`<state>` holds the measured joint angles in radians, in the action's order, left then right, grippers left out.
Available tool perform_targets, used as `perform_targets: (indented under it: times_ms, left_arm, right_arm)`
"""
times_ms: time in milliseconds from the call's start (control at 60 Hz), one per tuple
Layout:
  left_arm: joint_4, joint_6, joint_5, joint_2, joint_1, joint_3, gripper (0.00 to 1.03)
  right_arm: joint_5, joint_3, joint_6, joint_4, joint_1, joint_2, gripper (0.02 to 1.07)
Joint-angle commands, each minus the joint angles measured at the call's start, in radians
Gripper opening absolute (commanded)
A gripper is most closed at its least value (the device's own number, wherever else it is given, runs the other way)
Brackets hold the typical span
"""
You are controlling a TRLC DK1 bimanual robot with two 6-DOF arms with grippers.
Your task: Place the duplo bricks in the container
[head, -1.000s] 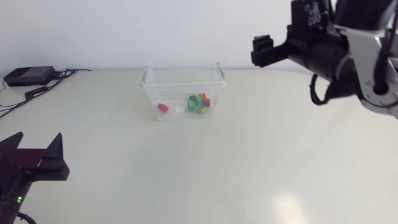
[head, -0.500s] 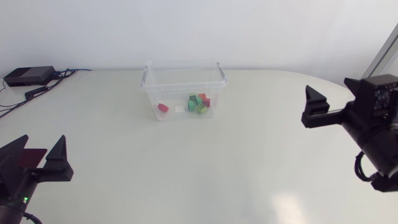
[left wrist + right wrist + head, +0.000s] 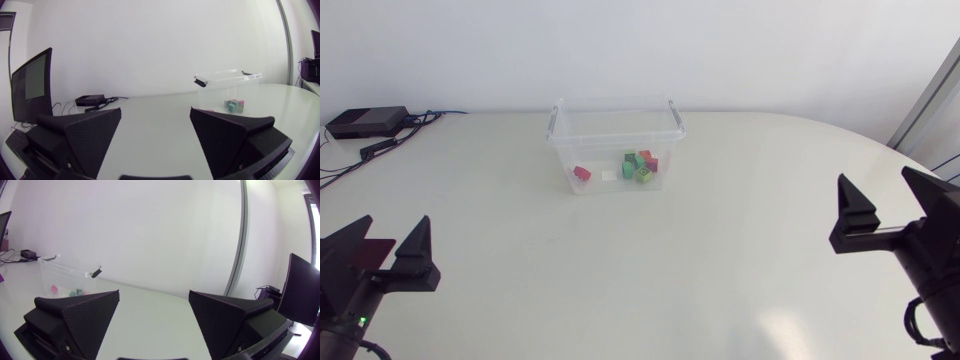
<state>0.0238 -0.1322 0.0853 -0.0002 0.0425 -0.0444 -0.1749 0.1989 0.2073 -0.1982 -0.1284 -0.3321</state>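
Head view: left gripper (image 3: 393,232) sits at the near left, its fingers spread wide and holding nothing; right gripper (image 3: 877,190) sits at the near right, equally wide and empty; both are well apart from the container (image 3: 610,148) on the far side of the table (image 3: 620,280); the duplo bricks (image 3: 640,166) lie inside it, red and green, perhaps one pale; none shows outside, so the task looks finished.

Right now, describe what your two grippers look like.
The left gripper and right gripper are matte black, each with two wedge-shaped fingers tapering to points. The left shows a dark red patch and a green light; a black cable loops by the right.
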Motion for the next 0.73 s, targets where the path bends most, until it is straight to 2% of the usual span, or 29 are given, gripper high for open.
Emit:
perform_targets:
  times_ms: [0,567,717]
  left_arm:
    - [-0.017,0.033,-0.014,-0.009,-0.011,0.032,0.96]
    - [-0.024,0.132,-0.085,0.000,-0.043,0.044,0.96]
    - [-0.024,0.132,-0.085,0.000,-0.043,0.044,0.96]
  right_arm:
    - [0.021,-0.044,-0.044,0.028,0.019,0.043,1.02]
    - [0.175,-0.199,-0.207,0.198,0.128,0.332,1.02]
    - [0.175,-0.199,-0.207,0.198,0.128,0.332,1.02]
